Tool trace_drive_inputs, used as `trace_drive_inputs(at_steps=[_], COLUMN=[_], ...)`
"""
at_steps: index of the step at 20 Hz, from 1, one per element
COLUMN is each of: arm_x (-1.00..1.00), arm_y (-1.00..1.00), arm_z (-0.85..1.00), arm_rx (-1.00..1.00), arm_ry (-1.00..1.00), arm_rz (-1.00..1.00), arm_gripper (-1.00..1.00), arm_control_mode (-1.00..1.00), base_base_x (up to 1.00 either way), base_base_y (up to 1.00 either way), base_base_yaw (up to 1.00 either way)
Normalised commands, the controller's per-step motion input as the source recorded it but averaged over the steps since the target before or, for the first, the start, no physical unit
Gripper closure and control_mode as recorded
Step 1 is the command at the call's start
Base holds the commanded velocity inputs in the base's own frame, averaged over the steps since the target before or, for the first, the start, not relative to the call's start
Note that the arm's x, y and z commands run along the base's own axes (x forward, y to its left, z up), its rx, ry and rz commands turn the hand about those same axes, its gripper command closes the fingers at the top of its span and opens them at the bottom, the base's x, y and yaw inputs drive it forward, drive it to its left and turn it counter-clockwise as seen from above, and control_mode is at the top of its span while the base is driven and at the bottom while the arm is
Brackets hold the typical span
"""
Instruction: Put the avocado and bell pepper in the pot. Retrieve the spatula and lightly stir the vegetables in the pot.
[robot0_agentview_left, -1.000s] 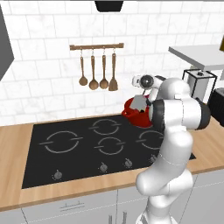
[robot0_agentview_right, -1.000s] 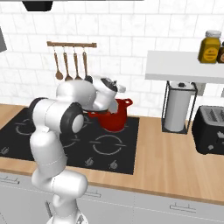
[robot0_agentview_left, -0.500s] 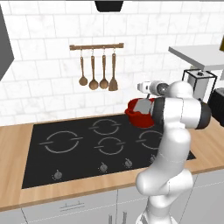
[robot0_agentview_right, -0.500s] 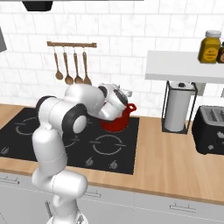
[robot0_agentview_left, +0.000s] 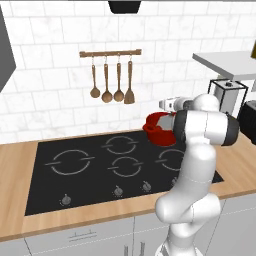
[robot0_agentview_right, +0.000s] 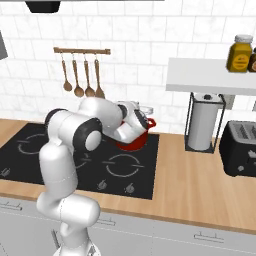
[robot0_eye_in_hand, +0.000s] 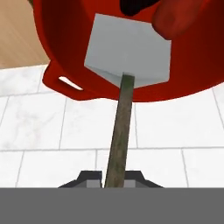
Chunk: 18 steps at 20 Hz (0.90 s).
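Jaws clamp spatula handle | blade points into pot

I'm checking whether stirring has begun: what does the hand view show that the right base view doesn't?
Hand view: the spatula, its grey blade inside the pot, handle running down to the shut pincer, and the bell pepper beside the blade.
Right base view: the cooktop, paper towel holder, toaster, hanging wooden utensils and the shelf jar.
Both: the red pot on the cooktop.
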Motion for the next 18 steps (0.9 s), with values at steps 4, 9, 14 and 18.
trace_drive_inputs(at_steps=[4, 9, 14, 18], arm_x=[-0.02, 0.0, 0.13, 0.26], arm_y=[0.0, 0.0, -0.16, -0.38], arm_z=[0.61, 0.77, 0.77, 0.9], arm_rx=[-0.14, -0.14, -0.02, 0.0], arm_ry=[0.39, 0.31, 0.08, 0.01], arm_rz=[0.08, 0.12, 0.07, 0.0], arm_gripper=[1.0, 1.0, 1.0, 1.0], arm_control_mode=[-1.0, -1.0, -1.0, -1.0], base_base_x=[0.0, 0.0, 0.0, 0.0], base_base_y=[0.0, 0.0, 0.0, 0.0], base_base_yaw=[0.0, 0.0, 0.0, 0.0])
